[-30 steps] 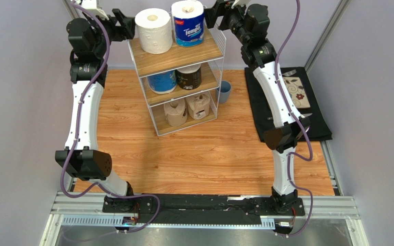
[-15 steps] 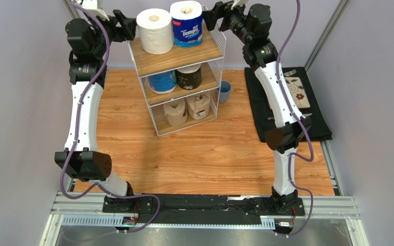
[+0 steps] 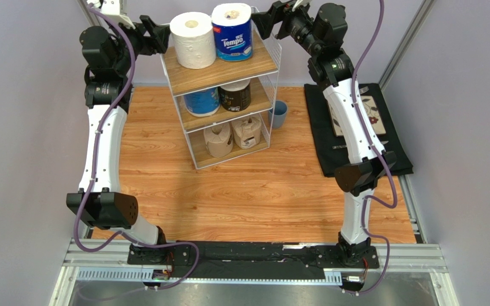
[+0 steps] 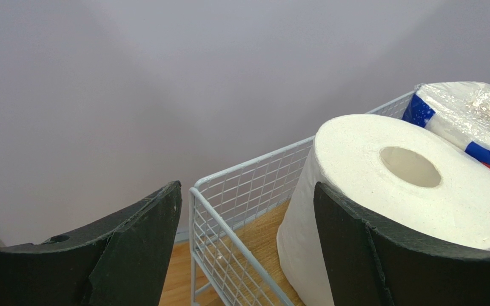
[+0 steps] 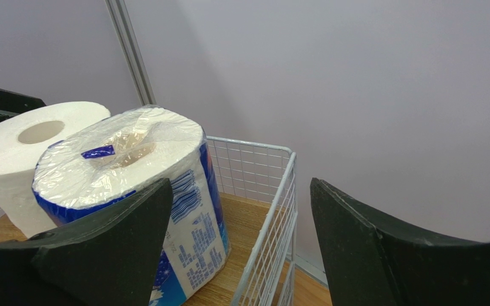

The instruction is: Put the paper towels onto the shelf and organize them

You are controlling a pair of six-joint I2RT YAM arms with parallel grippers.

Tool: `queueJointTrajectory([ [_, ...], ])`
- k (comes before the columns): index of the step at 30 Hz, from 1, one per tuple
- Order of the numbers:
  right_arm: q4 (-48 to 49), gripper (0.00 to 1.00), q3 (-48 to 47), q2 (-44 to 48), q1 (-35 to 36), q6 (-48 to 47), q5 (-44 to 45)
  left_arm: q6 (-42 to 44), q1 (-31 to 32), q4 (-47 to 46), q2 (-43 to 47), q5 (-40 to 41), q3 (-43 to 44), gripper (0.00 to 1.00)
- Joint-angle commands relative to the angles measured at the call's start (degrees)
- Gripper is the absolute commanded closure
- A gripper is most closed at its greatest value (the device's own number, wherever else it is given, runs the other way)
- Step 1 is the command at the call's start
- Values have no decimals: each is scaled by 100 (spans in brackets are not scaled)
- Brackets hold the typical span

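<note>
Both pincers are gaping wide and holding nothing. The left gripper (image 3: 157,33) hangs just off the top tier's left edge, and the right gripper (image 3: 261,18) just off its right edge.

Working outward from the arm bases, you've got the light wooden tabletop (image 3: 260,197) with a black mat (image 3: 398,162) along its right side. Further back, a small blue cup (image 3: 279,115) sits just beside the tall white wire-frame shelf with three wooden boards (image 3: 222,73).

Bottom tier has the two crumpled brown paper rolls (image 3: 219,139). Middle tier has a blue-wrapped roll (image 3: 201,101) next to the dark-wrapped roll (image 3: 235,95). Up top, the plain white roll (image 3: 192,39) stands just beside the left pincer and the blue-and-white Tempo-wrapped roll (image 3: 233,32) just beside the right one, side by side.

Pale lilac-grey walls (image 3: 30,140) close it all in.
</note>
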State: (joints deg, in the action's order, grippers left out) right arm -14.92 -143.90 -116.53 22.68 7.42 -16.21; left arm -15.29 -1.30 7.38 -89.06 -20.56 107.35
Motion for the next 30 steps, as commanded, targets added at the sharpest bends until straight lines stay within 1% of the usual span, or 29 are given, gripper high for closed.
queueJointTrajectory([
  [1, 375, 16, 177, 455, 97, 23, -374, -115, 86, -184, 362, -528, -170, 15],
  [13, 367, 16, 573, 649, 114, 40, -585, -71, 86, -210, 644, -581, -495, 15],
  [15, 410, 16, 756, 693, 114, 23, -550, -10, 86, -193, 696, -537, -540, 15],
  [18, 586, 17, 1047, 851, 97, -4, -498, 96, 86, -210, 836, -344, -706, 15],
  [24, 595, 17, 1153, 939, 105, -83, -384, 202, 86, -316, 1092, 148, -979, 15],
  [30, 859, 16, 1399, 1123, 61, -65, -102, 298, 86, -535, 1320, 622, -1146, 14],
])
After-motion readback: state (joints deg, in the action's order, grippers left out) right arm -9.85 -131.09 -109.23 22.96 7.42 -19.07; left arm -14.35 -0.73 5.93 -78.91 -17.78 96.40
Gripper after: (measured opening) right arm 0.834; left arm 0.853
